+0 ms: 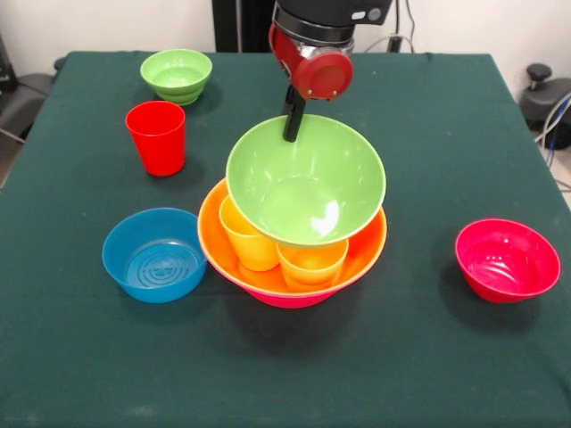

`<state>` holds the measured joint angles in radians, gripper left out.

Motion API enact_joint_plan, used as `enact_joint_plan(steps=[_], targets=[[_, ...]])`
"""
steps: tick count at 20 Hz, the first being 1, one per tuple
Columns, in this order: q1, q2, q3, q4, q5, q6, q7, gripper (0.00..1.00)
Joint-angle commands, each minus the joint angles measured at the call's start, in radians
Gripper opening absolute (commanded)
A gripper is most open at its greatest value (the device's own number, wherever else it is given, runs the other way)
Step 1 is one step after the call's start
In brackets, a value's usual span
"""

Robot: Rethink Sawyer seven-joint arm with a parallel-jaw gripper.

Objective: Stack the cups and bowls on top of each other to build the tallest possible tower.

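On the dark green surface (pixel 446 374), well in front of the claw, a pink bowl (pixel 290 299) carries an orange bowl (pixel 361 254) holding two yellow cups (pixel 248 241). A large green bowl (pixel 305 183) sits tilted on those cups, just below the claw (pixel 293 120). Its perch looks uneven; a nudge at the far rim could tip or slide it off. One dark finger shows at that rim, so I cannot tell how wide the claw stands or whether it grips. A blue bowl (pixel 153 254), red bowl (pixel 507 260), red cup (pixel 157 136) and small green bowl (pixel 177 75) wait apart.
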<state>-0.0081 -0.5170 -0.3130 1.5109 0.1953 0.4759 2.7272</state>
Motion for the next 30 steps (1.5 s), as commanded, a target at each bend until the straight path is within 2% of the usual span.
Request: enact_joint_plan(steps=[1,11,22,23,30], targets=[[-0.020,0.071,0.070,0.072,0.012,-0.013,0.099,0.00],[-0.040,0.063,0.091,0.073,-0.003,-0.006,0.056,0.00],[-0.042,0.064,0.091,0.072,-0.006,-0.018,0.060,0.00],[-0.045,0.063,0.093,0.072,-0.008,-0.019,0.056,1.00],[-0.042,0.068,0.088,0.063,-0.006,-0.006,0.059,1.00]])
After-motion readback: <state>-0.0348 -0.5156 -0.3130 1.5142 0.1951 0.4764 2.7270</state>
